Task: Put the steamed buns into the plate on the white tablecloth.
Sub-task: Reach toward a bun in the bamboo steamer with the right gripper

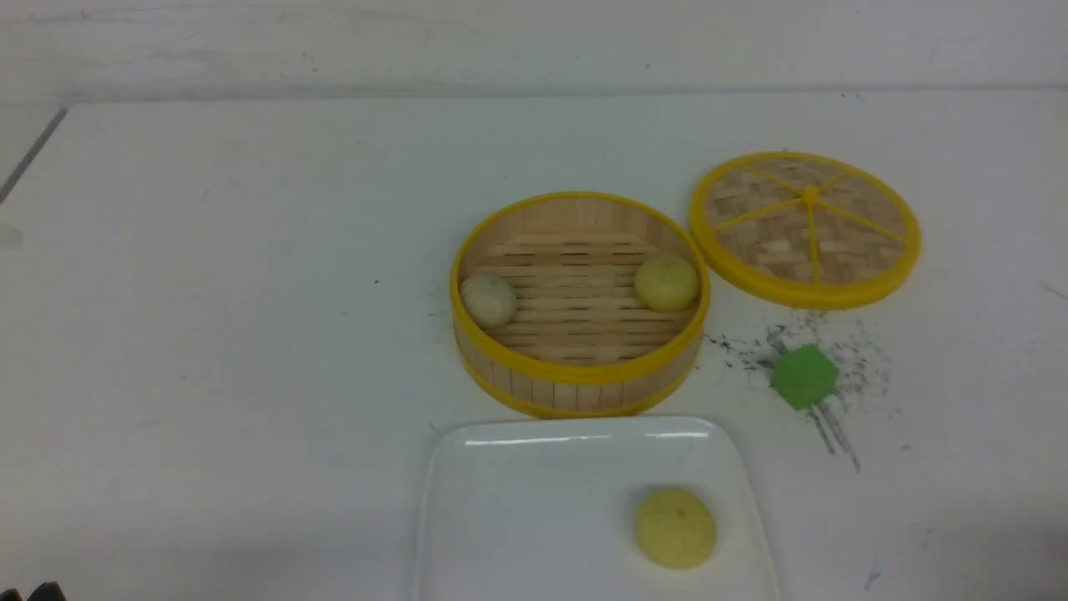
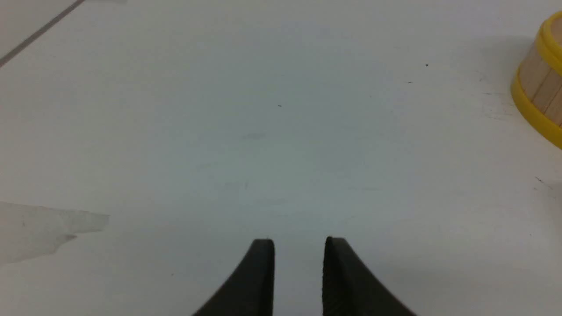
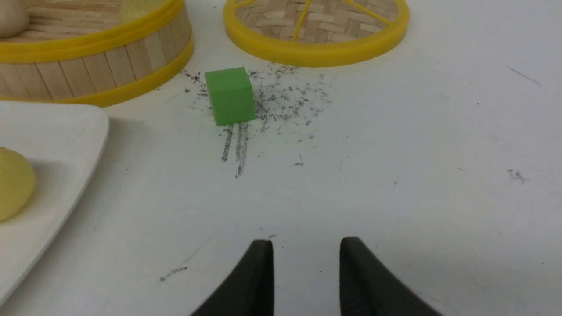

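Observation:
One pale yellow steamed bun lies on the white plate at the front of the white tablecloth. An off-white bun and a second yellow bun sit inside the bamboo steamer behind the plate. My left gripper is open and empty over bare cloth, left of the steamer. My right gripper is open and empty over the cloth, right of the plate and the bun on it. Neither gripper clearly shows in the front view.
The woven steamer lid lies flat to the right of the steamer. A green cube stands among dark scuffs in front of the lid; it also shows in the right wrist view, ahead of my right gripper.

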`<act>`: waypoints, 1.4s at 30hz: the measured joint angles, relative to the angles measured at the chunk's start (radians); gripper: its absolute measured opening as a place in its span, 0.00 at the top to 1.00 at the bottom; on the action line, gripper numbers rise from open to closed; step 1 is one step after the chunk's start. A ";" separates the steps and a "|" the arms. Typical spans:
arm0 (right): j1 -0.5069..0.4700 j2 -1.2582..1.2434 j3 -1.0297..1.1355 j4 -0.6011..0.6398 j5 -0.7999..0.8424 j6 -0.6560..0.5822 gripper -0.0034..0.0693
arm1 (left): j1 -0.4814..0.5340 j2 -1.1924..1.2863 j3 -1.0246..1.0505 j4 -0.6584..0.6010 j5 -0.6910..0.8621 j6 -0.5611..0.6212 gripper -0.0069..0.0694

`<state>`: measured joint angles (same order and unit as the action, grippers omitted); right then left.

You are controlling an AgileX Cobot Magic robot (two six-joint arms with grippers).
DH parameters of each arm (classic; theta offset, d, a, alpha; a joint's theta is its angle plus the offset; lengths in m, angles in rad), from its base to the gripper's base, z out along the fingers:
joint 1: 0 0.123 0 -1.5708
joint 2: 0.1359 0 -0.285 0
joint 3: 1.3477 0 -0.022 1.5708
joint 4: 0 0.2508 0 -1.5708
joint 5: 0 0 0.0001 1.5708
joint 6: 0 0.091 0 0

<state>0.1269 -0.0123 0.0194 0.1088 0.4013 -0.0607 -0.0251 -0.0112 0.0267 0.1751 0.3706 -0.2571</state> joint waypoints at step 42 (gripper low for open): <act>0.000 0.000 0.000 0.006 0.000 0.004 0.62 | 0.000 0.000 0.000 -0.006 0.000 -0.021 0.60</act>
<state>0.1269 -0.0123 0.0194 0.1148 0.4013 -0.0567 -0.0251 -0.0112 0.0267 0.1687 0.3706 -0.2782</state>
